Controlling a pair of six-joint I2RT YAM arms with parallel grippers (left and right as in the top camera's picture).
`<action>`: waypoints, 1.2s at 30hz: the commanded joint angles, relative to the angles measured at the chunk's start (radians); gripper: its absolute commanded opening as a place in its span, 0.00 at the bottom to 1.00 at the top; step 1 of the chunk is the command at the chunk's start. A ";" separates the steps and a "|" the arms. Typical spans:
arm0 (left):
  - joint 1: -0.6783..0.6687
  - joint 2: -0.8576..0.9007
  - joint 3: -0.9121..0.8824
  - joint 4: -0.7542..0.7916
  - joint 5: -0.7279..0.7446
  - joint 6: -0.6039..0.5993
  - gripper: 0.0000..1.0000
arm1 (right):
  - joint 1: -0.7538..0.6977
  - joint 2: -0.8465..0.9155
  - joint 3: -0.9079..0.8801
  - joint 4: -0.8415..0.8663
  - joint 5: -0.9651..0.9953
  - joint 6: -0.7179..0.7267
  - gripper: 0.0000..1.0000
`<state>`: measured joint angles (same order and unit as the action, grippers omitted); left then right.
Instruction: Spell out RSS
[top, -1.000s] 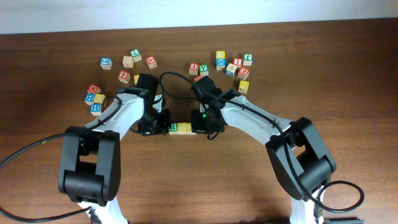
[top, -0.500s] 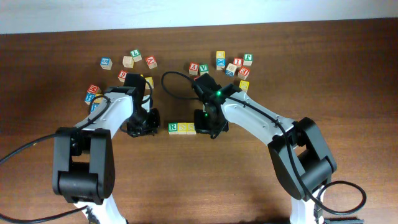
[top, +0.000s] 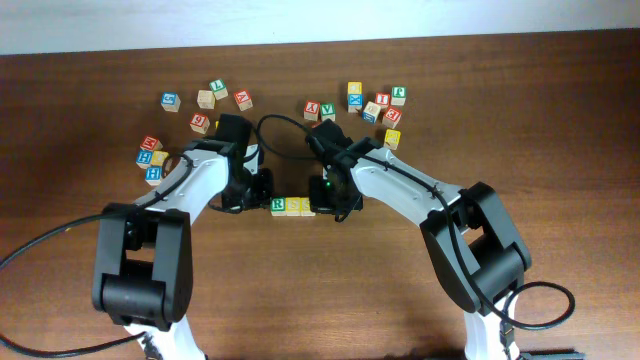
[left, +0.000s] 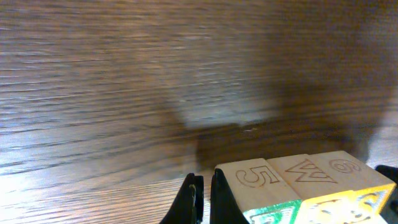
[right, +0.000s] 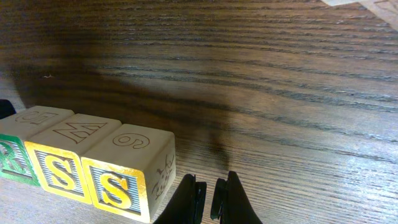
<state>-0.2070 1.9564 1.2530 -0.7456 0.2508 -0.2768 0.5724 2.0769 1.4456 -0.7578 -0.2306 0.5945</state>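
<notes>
My left gripper (left: 204, 200), fingers pressed together and empty, rests just beside the green R cube (top: 278, 206). The first S cube (top: 293, 207) and the second S cube (top: 307, 207) touch it in a row. My right gripper (right: 210, 199), likewise pressed together, sits near the row's far end on the dark wood-grain table (top: 560, 120). Loose alphabet cubes (top: 354, 92) lie scattered beyond both tools.

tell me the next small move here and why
Probably press the row together from both ends. The R cube, middle S cube and end S cube touch in a row reading RSS; the left claw is shut beside the R, the right claw shut beside the end S.
</notes>
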 joint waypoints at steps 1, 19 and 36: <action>-0.014 0.013 -0.008 0.004 0.022 0.001 0.00 | 0.006 0.007 0.018 0.009 -0.006 -0.003 0.04; -0.013 0.013 -0.008 -0.027 0.020 0.002 0.00 | 0.006 0.006 0.019 0.031 -0.077 0.016 0.04; 0.021 0.013 -0.004 -0.057 0.011 0.035 0.00 | -0.011 -0.008 0.034 -0.019 -0.004 0.011 0.06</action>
<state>-0.2123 1.9564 1.2530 -0.7845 0.2512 -0.2604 0.5709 2.0773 1.4467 -0.7380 -0.2752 0.6022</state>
